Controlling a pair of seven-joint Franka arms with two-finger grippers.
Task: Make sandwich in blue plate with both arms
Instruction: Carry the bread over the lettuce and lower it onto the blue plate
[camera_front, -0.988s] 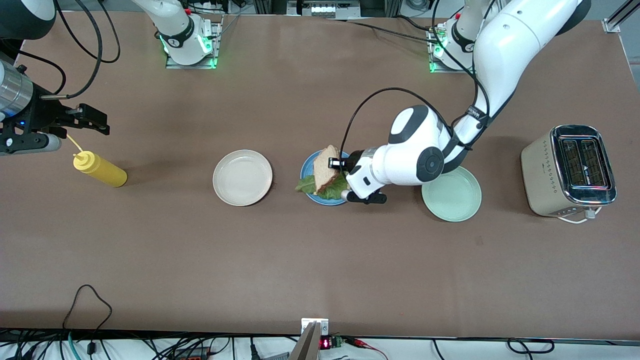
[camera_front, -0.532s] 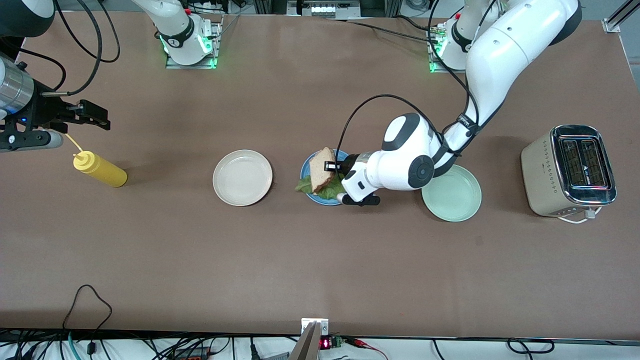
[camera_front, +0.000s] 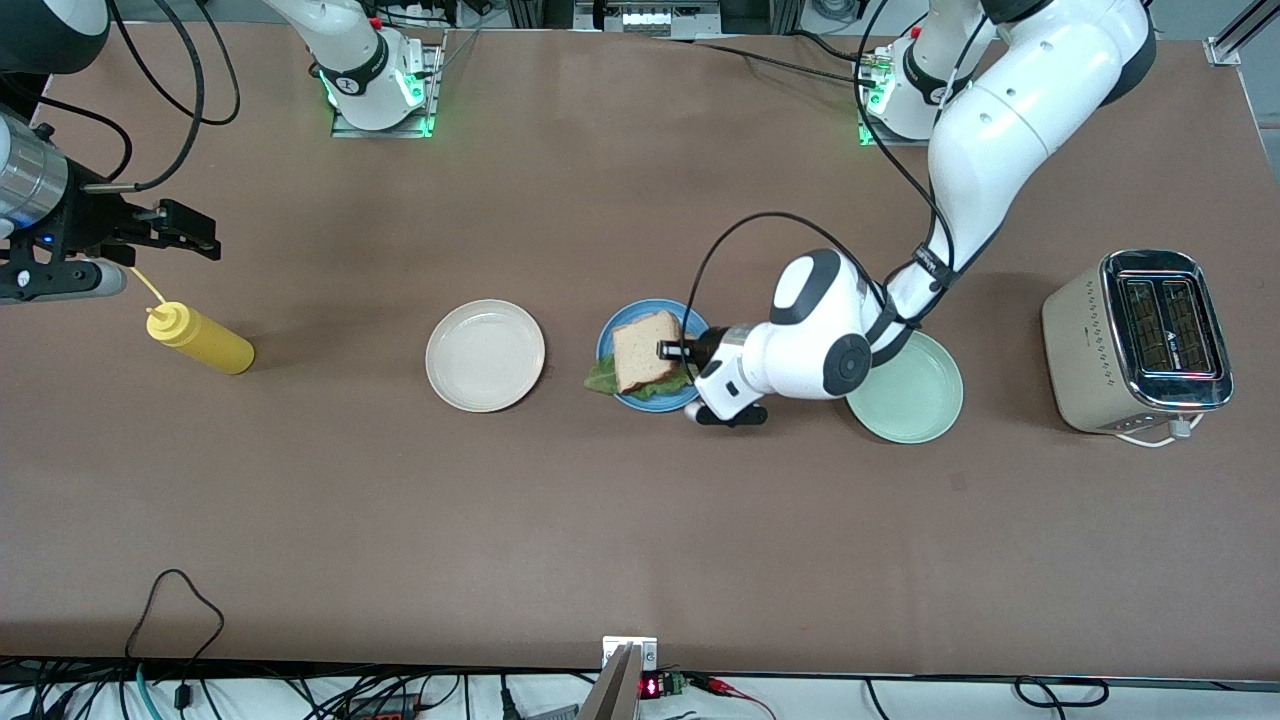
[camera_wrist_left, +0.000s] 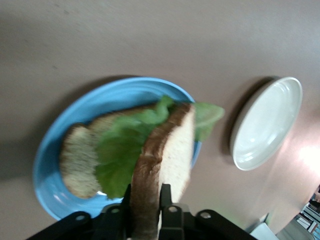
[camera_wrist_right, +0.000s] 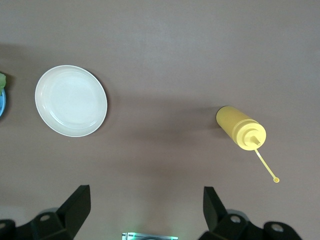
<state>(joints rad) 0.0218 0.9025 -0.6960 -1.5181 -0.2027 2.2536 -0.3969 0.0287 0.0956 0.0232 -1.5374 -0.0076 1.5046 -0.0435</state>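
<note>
The top bread slice (camera_wrist_left: 167, 160) lies tilted over the lettuce (camera_wrist_left: 127, 150) and the lower slice (camera_wrist_left: 77, 160) on the blue plate (camera_front: 612, 332), which sits mid-table between the cream plate (camera_front: 485, 355) and the green plate (camera_front: 905, 388). The left gripper (camera_front: 678, 352) sits at the plate's rim at about three o'clock in the front view, toward the left arm's end of the table. In its wrist view the fingers (camera_wrist_left: 165, 192) flank the crust edge of the top slice; they seem to be loosening, though I cannot tell whether they grip it or have let go. The slice runs straight out from the claw across the plate, so a clean release probably means backing out toward three o'clock. The right gripper (camera_wrist_right: 145, 207) waits with its jaws wide apart, over the table by the yellow bottle (camera_front: 200, 340).
</note>
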